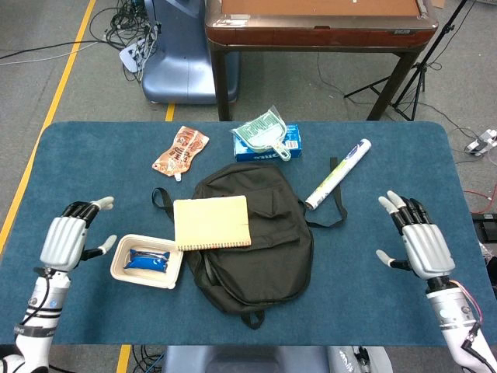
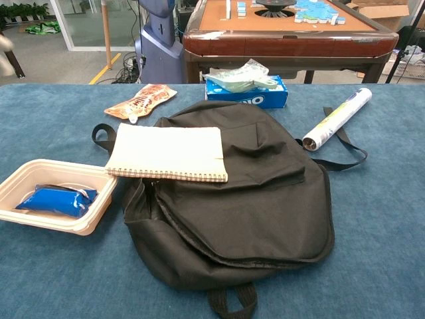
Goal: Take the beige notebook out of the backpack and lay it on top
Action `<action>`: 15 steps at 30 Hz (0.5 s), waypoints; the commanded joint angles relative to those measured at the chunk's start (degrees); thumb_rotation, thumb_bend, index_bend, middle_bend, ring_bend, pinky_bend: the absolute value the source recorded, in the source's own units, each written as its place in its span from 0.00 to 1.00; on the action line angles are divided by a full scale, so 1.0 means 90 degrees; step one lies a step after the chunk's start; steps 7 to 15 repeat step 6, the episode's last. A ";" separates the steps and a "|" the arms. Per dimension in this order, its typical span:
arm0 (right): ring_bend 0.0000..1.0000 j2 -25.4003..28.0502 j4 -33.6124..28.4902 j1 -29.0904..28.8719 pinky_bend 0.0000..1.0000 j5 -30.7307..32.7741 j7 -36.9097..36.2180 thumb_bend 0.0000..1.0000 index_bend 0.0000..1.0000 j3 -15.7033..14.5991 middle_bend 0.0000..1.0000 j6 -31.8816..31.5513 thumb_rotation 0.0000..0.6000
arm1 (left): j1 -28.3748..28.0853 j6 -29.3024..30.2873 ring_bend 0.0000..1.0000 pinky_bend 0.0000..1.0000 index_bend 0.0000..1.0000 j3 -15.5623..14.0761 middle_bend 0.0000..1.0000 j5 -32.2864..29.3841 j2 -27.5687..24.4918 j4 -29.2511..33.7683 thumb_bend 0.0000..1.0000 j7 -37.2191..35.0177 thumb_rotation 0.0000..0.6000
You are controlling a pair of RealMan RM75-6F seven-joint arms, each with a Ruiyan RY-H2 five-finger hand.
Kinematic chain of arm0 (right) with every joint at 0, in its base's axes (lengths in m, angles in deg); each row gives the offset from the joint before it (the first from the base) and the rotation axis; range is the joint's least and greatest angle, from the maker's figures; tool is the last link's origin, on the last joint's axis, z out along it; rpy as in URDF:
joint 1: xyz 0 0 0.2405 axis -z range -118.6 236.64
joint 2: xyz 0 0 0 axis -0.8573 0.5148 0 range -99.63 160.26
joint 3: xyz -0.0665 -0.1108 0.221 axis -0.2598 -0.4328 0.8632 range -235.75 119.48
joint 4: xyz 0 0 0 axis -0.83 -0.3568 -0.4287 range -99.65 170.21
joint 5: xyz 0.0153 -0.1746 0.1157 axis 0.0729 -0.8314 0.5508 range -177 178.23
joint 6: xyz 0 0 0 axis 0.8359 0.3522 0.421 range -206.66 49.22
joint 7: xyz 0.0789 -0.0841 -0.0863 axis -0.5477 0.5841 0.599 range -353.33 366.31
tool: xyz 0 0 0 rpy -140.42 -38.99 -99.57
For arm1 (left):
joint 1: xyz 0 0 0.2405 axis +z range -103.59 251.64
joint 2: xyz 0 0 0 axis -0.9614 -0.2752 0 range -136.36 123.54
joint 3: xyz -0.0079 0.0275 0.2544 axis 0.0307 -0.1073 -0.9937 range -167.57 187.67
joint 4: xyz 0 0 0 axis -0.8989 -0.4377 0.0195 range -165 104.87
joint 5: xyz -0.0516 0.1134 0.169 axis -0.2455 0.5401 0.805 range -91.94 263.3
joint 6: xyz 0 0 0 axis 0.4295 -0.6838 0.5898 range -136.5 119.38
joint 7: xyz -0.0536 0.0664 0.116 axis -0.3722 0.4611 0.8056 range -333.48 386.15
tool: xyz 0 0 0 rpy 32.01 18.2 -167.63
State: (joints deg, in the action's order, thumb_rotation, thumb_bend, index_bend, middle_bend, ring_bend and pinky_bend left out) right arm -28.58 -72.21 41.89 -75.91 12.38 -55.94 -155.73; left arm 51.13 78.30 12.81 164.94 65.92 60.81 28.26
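One notebook: the beige spiral-bound notebook (image 1: pixel 212 222) (image 2: pixel 168 152) lies flat and closed on top of the backpack, on its upper left part, with one corner hanging a little past the bag's edge toward the tray; the wire binding runs along the side nearest the robot.
Backpack: the black fabric backpack (image 1: pixel 260 249) (image 2: pixel 252 199) lies flat in the middle of the blue cloth-covered table (image 1: pixel 93 155) (image 2: pixel 392 219), its carry loop at the near end and a strap trailing out on each side.
Left hand: the silver-and-black left hand (image 1: pixel 67 238) hovers over the table's left edge, well apart from the notebook, fingers spread and holding nothing.
Right hand: the silver-and-black right hand (image 1: pixel 419 242) hovers over the table's right side, well apart from the backpack, fingers released and apart, nothing in them.
Tray: a shallow beige plastic tray (image 1: pixel 124 255) (image 2: pixel 16 181) sits just beside the backpack's left edge, with a blue wrapped packet (image 1: pixel 147 259) (image 2: pixel 58 200) lying in it.
Tube: a white cylindrical tube with green and blue print (image 1: pixel 338 173) (image 2: pixel 337 118) lies slanted across the right strap.
Far side: an orange-brown snack pouch (image 1: pixel 181 149) (image 2: pixel 141 100) and a blue biscuit box (image 1: pixel 268 148) (image 2: pixel 247 98) with a pale green plastic packet (image 1: pixel 262 130) (image 2: pixel 242 76) resting on it.
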 commanded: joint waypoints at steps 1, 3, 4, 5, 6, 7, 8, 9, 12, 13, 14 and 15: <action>0.00 -0.0096 0.0218 0.0250 0.00 0.0038 -0.0085 0.20 0.00 -0.0080 0.00 -0.0188 1.00 | 0.0560 0.0523 0.32 0.22 0.24 -0.0211 0.32 0.0019 -0.0003 -0.0061 0.21 0.0233 1.00; 0.00 -0.0098 0.0275 0.0375 0.00 0.0002 -0.0247 0.20 0.00 -0.0122 0.01 -0.0249 1.00 | 0.0799 0.0659 0.32 0.22 0.24 -0.0310 0.32 0.0008 -0.0057 0.0063 0.21 0.0328 1.00; 0.00 -0.0101 0.0326 0.0442 0.00 -0.0049 -0.0321 0.21 0.00 -0.0155 0.02 -0.0286 1.00 | 0.0913 0.0707 0.32 0.22 0.24 -0.0381 0.32 0.0028 -0.0092 0.0145 0.21 0.0418 1.00; 0.00 -0.0108 0.0364 0.0490 0.00 -0.0094 -0.0347 0.21 0.00 -0.0179 0.03 -0.0321 1.00 | 0.0993 0.0737 0.32 0.22 0.24 -0.0434 0.32 0.0047 -0.0114 0.0211 0.21 0.0493 1.00; 0.00 -0.0122 0.0399 0.0535 0.00 -0.0152 -0.0365 0.21 0.00 -0.0200 0.03 -0.0364 1.00 | 0.1065 0.0762 0.32 0.21 0.24 -0.0487 0.32 0.0076 -0.0131 0.0275 0.21 0.0572 1.00; 0.00 -0.0122 0.0399 0.0535 0.00 -0.0152 -0.0365 0.21 0.00 -0.0200 0.03 -0.0364 1.00 | 0.1065 0.0762 0.32 0.21 0.24 -0.0487 0.32 0.0076 -0.0131 0.0275 0.21 0.0572 1.00; 0.00 -0.0122 0.0399 0.0535 0.00 -0.0152 -0.0365 0.21 0.00 -0.0200 0.03 -0.0364 1.00 | 0.1065 0.0762 0.32 0.21 0.24 -0.0487 0.32 0.0076 -0.0131 0.0275 0.21 0.0572 1.00; 0.00 -0.0122 0.0399 0.0535 0.00 -0.0152 -0.0365 0.21 0.00 -0.0200 0.03 -0.0364 1.00 | 0.1065 0.0762 0.32 0.21 0.24 -0.0487 0.32 0.0076 -0.0131 0.0275 0.21 0.0572 1.00; 0.00 -0.0122 0.0399 0.0535 0.00 -0.0152 -0.0365 0.21 0.00 -0.0200 0.03 -0.0364 1.00 | 0.1065 0.0762 0.32 0.21 0.24 -0.0487 0.32 0.0076 -0.0131 0.0275 0.21 0.0572 1.00; 0.00 -0.0122 0.0399 0.0535 0.00 -0.0152 -0.0365 0.21 0.00 -0.0200 0.03 -0.0364 1.00 | 0.1065 0.0762 0.32 0.21 0.24 -0.0487 0.32 0.0076 -0.0131 0.0275 0.21 0.0572 1.00; 0.00 -0.0122 0.0399 0.0535 0.00 -0.0152 -0.0365 0.21 0.00 -0.0200 0.03 -0.0364 1.00 | 0.1065 0.0762 0.32 0.21 0.24 -0.0487 0.32 0.0076 -0.0131 0.0275 0.21 0.0572 1.00; 0.00 -0.0122 0.0399 0.0535 0.00 -0.0152 -0.0365 0.21 0.00 -0.0200 0.03 -0.0364 1.00 | 0.1065 0.0762 0.32 0.21 0.24 -0.0487 0.32 0.0076 -0.0131 0.0275 0.21 0.0572 1.00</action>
